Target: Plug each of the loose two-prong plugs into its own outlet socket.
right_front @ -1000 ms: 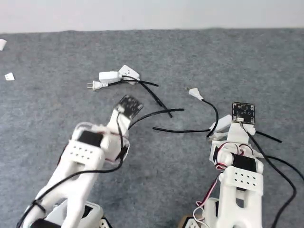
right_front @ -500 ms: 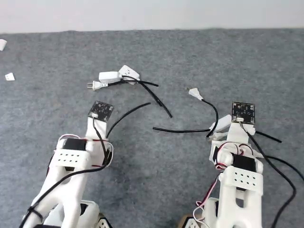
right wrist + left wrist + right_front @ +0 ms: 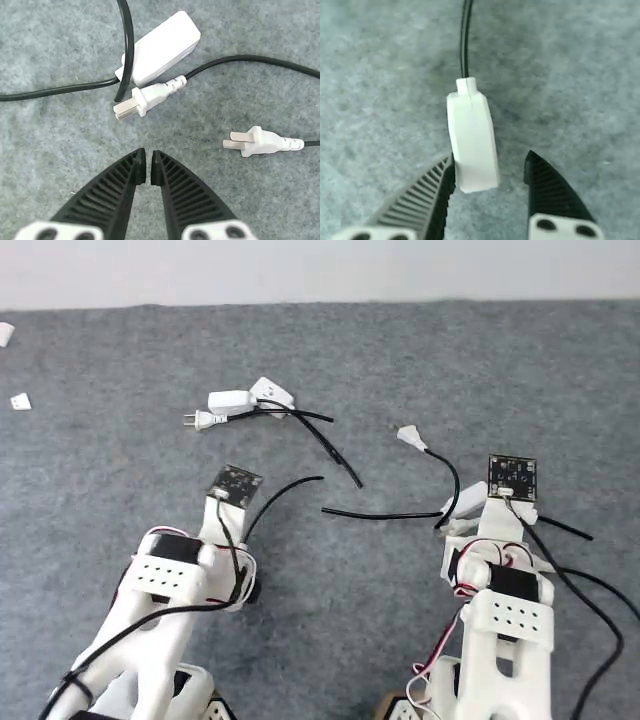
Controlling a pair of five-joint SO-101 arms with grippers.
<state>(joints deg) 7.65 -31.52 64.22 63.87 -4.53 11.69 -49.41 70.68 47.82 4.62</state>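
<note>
Plug (image 3: 145,100) loose on grey carpet (image 3: 100,490); white wall (image 3: 320,270) behind.

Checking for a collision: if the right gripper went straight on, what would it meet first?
Probably the nearer plug, just ahead of the right gripper; the socket lies beyond. Depth is unclear.
</note>
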